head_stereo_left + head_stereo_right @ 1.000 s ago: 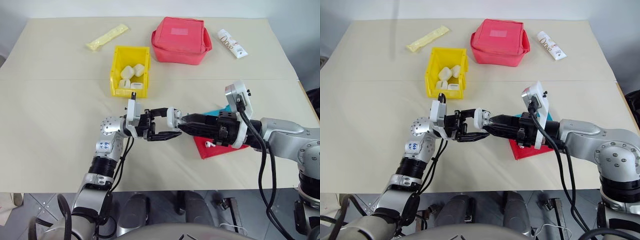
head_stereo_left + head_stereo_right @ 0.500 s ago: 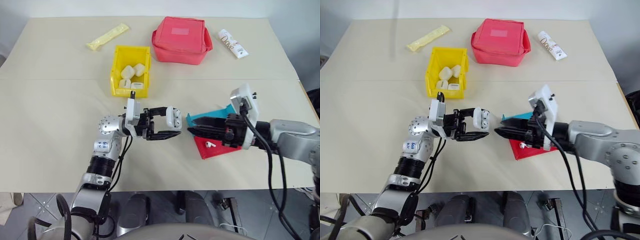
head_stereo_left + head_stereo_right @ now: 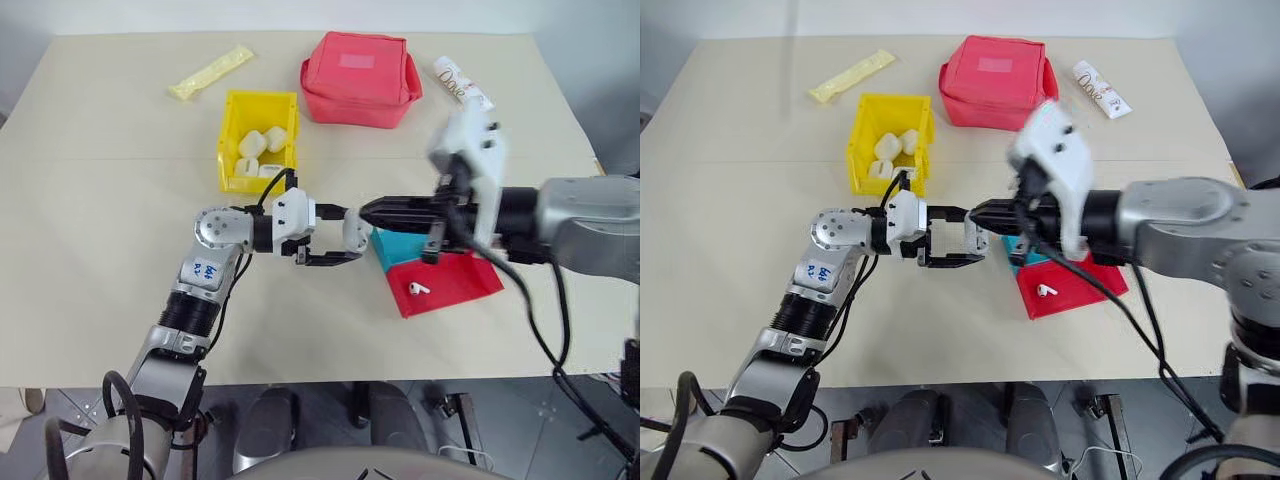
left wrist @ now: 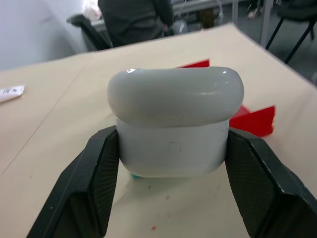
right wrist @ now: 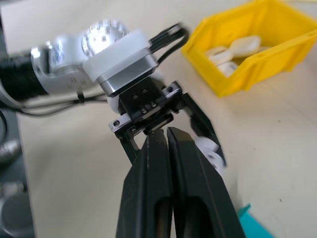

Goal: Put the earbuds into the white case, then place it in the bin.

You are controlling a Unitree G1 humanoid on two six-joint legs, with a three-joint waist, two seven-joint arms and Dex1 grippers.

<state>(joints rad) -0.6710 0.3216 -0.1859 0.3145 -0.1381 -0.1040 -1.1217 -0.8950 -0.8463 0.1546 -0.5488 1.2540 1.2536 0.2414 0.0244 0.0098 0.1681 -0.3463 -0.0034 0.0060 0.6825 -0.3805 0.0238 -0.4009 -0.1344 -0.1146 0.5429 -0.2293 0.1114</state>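
**Q:** What does each tool show?

**A:** Left tool (image 3: 345, 240), centre of the left eye view: its two black fingers (image 4: 94, 173) are clamped on the white case (image 4: 174, 126), one on each side wall, with the lid open. A faint round mark sits on the case's front; no lettering can be read on it. Right tool (image 3: 372, 211), just right of the case in the left eye view: its fingers are pressed together with nothing between them, tips close to the case. Whether they touch it cannot be told.

**Q:** And outward from there?

**A:** Lower right of centre, a red tray (image 3: 455, 282) carries one earbud (image 3: 419, 288), white, lying on its side. A blue tray (image 3: 395, 244) sits against the red tray's upper left edge, partly behind the right tool. The bin (image 3: 234, 125), yellow, stands in the upper left of centre on the desk (image 3: 100, 230), well apart from the case; it holds several off-white cases (image 3: 261, 144).

**Q:** Any writing?

**A:** The left forearm bears a blue handwritten mark (image 3: 201, 270), too small to read. The white tube (image 3: 1102, 90) at upper right carries brown script reading "Dove". The red pouch (image 3: 360, 78) at upper centre has a pale blank patch on top. A yellow packet (image 3: 210, 72) lies at upper left, unlabelled as far as can be seen.
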